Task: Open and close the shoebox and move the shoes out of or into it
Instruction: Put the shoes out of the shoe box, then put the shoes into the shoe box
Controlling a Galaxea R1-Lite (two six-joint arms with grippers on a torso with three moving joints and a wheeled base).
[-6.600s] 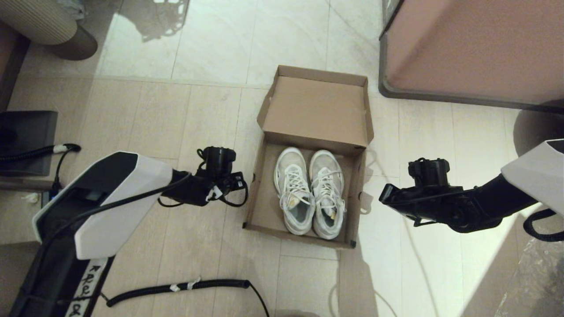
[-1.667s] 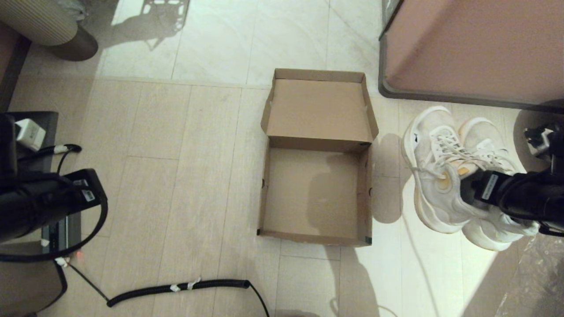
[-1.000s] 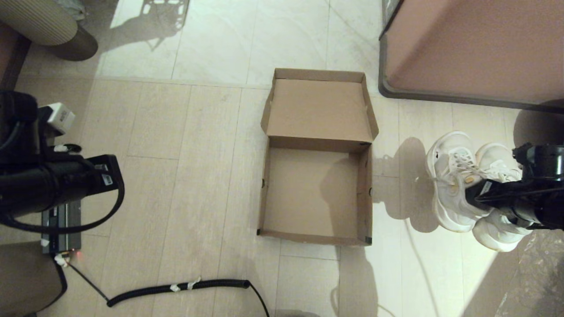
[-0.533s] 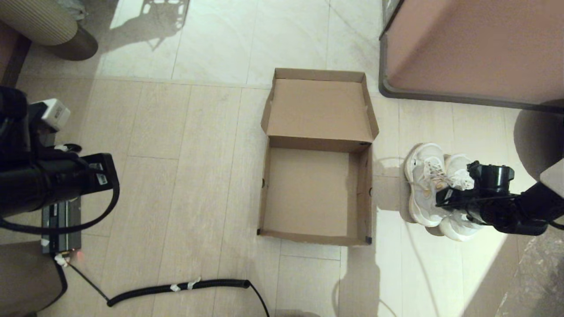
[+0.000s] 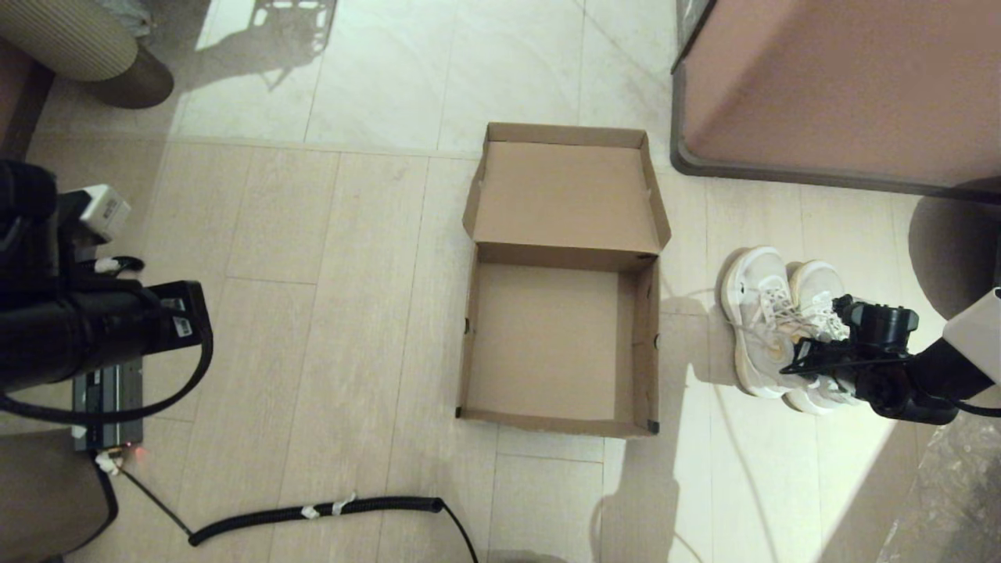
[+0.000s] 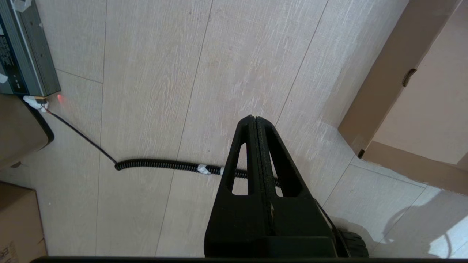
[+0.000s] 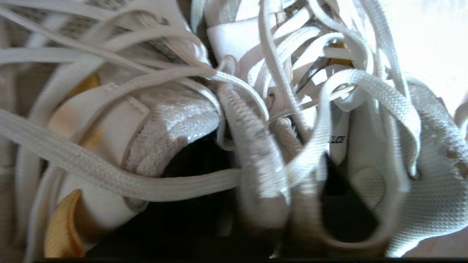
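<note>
Head view: the plain brown cardboard shoebox (image 5: 559,344) sits on the pale tiled floor (image 5: 313,234) at the centre of the frame, its hinged flap lid (image 5: 565,195) thrown back toward the top of the frame and its tray bare inside. The pair of white lace-up sneakers (image 5: 770,324) stands on the floor at centre right, just beside the box's right wall but apart from it, toes toward the top of the frame. The right pincer (image 5: 817,361) reaches in from the right edge and sits on the heel ends of the pair. The left arm is held back at the left edge of the frame, well apart from the box. A coiled black cable (image 5: 313,512) lies along the lower left, and a large pinkish-brown cabinet with a dark base (image 5: 837,86) fills the upper right corner.

Left wrist view: the left pincer (image 6: 255,120) hangs over bare floor with its two black fingers pressed together and nothing between them. A corner of the shoebox (image 6: 398,98) shows at the right of the frame, the coiled cable (image 6: 164,165) crosses the middle, and a grey metal unit (image 6: 22,54) lies at the upper left.

Right wrist view: white laces (image 7: 146,179) and the mesh collars of the sneakers (image 7: 252,153) fill the frame. The adjoining inner collars of the two shoes are squeezed together at the lower middle, so this pincer is clamped on the pair.
</note>
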